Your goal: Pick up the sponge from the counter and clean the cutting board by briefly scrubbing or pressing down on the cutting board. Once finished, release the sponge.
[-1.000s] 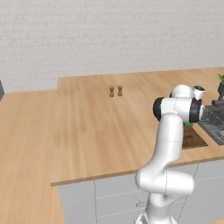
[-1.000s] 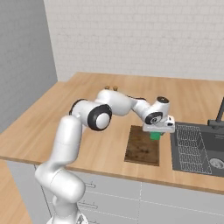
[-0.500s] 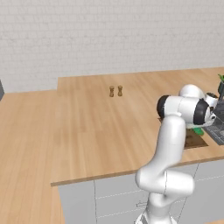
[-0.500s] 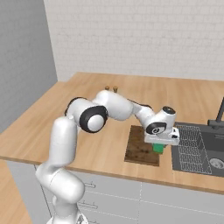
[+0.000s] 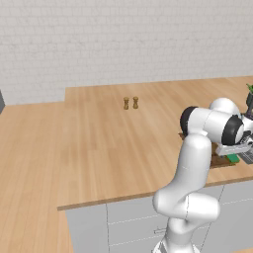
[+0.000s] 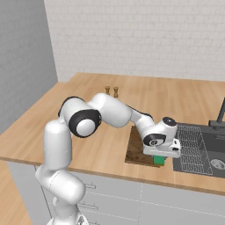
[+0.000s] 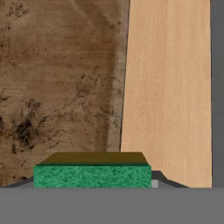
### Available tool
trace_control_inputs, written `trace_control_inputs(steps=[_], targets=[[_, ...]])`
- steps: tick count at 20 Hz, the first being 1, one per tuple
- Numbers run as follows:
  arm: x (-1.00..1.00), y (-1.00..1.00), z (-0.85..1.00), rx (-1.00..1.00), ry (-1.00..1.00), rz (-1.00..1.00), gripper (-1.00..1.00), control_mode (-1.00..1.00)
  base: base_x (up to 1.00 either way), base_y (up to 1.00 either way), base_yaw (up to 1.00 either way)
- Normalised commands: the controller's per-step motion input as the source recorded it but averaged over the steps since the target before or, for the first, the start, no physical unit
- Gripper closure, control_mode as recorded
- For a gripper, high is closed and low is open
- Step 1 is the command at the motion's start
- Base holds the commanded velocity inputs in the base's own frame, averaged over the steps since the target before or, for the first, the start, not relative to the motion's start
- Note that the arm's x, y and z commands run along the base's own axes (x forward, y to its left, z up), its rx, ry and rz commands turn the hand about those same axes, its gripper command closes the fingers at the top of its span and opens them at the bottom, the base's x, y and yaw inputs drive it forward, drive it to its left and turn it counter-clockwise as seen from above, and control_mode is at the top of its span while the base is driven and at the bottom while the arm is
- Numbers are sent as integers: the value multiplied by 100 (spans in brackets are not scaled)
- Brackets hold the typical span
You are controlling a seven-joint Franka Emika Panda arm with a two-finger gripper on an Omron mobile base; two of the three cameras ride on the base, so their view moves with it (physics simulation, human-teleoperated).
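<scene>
My end effector (image 6: 159, 157) grips one sponge (image 6: 158, 160) low right of centre, at the near right corner of the one cutting board (image 6: 136, 147) on the surface (image 6: 105, 127); right lies a sink (image 6: 200, 149); two small shakers (image 6: 111, 91) stand upper centre.

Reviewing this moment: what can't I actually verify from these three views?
- Contact between sponge and cutting board: hidden beneath the sponge in the hand view.
- Gripper fingertips: covered by the hand's white body in the right base view.
- Board's middle in the left base view: blocked by the arm.
- The two small brown items on the counter: too small to identify.
</scene>
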Motion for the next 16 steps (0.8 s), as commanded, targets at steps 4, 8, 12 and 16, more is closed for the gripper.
trace_control_inputs(steps=[4,8,12,16], targets=[[-71,21,-24,14,0,-4,100,-100,0,0,0],[-17,52,-6,18,5,-9,100,-100,0,0,0],[-1,60,0,7,0,-4,100,-100,0,0,0],[1,46,0,0,0,-3,100,-100,0,0,0]])
